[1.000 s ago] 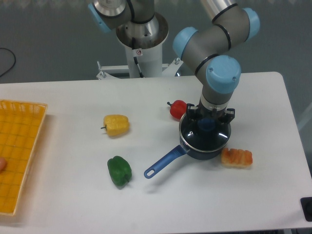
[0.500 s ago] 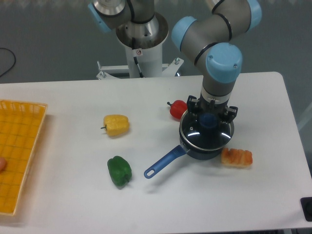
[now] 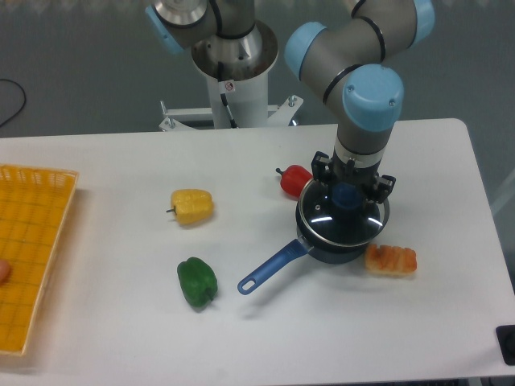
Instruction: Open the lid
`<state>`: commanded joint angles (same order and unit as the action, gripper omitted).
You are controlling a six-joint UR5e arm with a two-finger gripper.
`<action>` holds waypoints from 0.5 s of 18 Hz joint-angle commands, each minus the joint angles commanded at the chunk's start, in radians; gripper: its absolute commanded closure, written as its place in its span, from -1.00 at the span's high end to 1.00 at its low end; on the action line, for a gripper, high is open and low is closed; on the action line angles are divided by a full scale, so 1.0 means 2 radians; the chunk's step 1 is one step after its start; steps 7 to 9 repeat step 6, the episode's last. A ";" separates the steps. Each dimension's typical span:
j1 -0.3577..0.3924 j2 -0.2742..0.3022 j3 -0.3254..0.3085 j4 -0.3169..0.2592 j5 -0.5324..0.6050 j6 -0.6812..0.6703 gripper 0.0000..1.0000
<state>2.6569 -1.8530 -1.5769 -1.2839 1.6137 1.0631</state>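
The lid [image 3: 338, 224] is a round dark glass disc with a silver rim and a blue centre knob. It sits over the blue saucepan [image 3: 331, 252], shifted slightly to the right of the pan's rim. The pan's long handle [image 3: 269, 268] points to the lower left. My gripper [image 3: 348, 195] comes straight down from above, and its black fingers are shut on the blue knob. The arm hides the back edge of the lid.
A red pepper [image 3: 293, 180] lies just left of the pan, touching or nearly touching it. An orange-and-white food piece [image 3: 391, 260] lies at its lower right. A yellow pepper [image 3: 192, 207] and a green pepper [image 3: 197, 281] lie further left. A yellow basket [image 3: 28, 241] is at the left edge.
The gripper has moved slightly right and up with the knob in it. The lid has shifted with it and now sits a little off the pan's rim.
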 joint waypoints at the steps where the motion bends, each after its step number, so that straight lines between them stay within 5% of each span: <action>1: 0.000 0.000 0.000 0.000 0.001 0.001 0.28; 9: 0.002 0.000 -0.003 0.000 0.001 0.001 0.28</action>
